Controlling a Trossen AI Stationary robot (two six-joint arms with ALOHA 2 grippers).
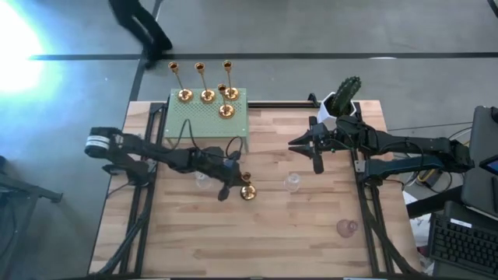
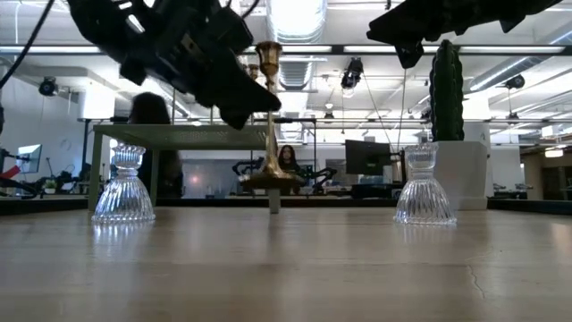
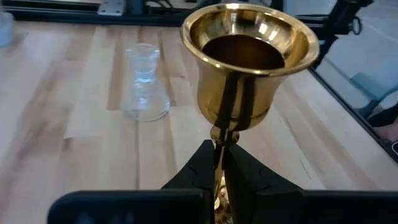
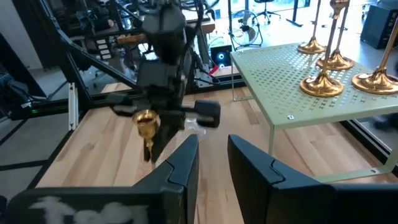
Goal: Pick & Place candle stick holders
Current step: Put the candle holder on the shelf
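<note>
The light wooden plank counter (image 1: 264,233) bears a green perforated metal stand (image 1: 207,121) at eleven o'clock, three glass holders around centre.

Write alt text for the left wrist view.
The left gripper is shut on the thin stem of a shiny gold metal candlestick, its cup filling the frame. A small clear glass holder stands beyond on the wooden table.

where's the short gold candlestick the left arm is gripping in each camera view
High view: the short shiny gold metal candlestick sits centre table, at the left end effector.
Low view: centre, base just above the wooden tabletop.
Left wrist view: its cup fills the upper middle, the stem pinched between the fingers.
Right wrist view: left of centre, beyond the right end effector.
Shared landmark: the green perforated metal stand.
</note>
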